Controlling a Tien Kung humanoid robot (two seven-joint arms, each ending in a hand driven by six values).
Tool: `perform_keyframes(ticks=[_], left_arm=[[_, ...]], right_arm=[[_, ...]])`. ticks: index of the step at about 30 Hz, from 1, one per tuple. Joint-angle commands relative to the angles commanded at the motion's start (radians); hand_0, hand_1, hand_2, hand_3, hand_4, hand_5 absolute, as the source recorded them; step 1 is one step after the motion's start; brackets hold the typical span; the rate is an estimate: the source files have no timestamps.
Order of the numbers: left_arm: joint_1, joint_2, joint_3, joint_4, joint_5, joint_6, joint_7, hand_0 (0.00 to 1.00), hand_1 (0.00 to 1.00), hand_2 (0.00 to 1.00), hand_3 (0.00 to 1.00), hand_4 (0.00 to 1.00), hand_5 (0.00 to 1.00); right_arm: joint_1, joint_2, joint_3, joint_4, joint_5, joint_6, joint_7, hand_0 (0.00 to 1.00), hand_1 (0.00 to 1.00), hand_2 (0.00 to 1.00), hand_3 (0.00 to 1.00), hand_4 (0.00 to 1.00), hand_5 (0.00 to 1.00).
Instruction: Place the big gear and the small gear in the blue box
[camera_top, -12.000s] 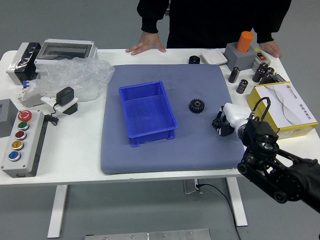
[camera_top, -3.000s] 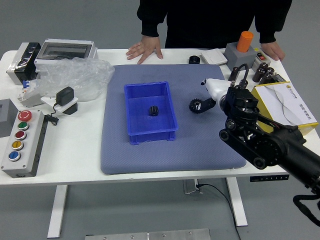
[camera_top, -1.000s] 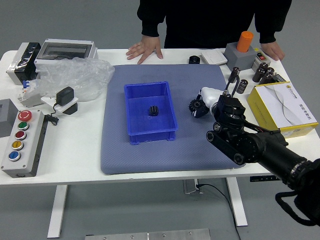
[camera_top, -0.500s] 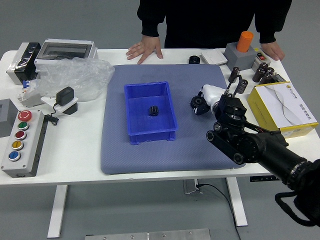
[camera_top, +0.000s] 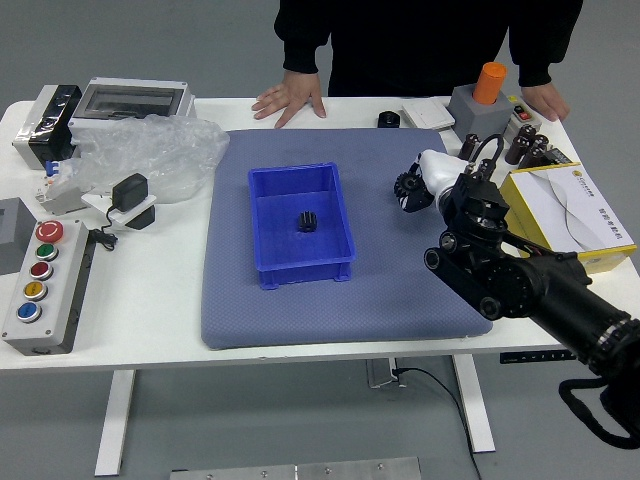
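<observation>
The small gear (camera_top: 307, 221) is contained in the box (camera_top: 285, 251); the big gear (camera_top: 407, 186) is gripped by the right hand (camera_top: 439, 175), its placing apparently left to be done.

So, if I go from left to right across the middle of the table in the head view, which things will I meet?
Button panel, black-and-white device, blue box with one black gear inside, robot's right hand holding another gear, yellow-and-white box.
</observation>
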Motion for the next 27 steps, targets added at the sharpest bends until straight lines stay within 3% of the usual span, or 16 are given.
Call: perform_keyframes(ticks=[12, 21, 27], left_arm=[[0.001, 0.002, -0.008, 0.0, 0.005, -0.002, -0.001, 0.81, 0.789, 0.799, 0.831, 0.631, 0.292], [0.002, 0.0, -0.017, 0.0, 0.016, -0.006, 0.001, 0.81, 0.789, 0.799, 0.831, 0.631, 0.293], [0.0, -0.001, -0.022, 0.0, 0.025, -0.008, 0.0, 0.811, 0.789, 0.799, 0.831, 0.631, 0.292]], right_arm=[[-0.003, -0.018, 0.023, 0.212, -0.096, 0.022, -0.061, 0.667, 0.524, 0.547, 0.628, 0.728, 0.041], [-0.015, 0.014, -0.018, 0.37, -0.137, 0.046, -0.061, 0.667, 0.524, 0.549, 0.628, 0.729, 0.039], [-0.034, 0.041, -0.042, 0.411, -0.142, 0.044, -0.061, 0.667, 0.528, 0.55, 0.628, 0.73, 0.038]])
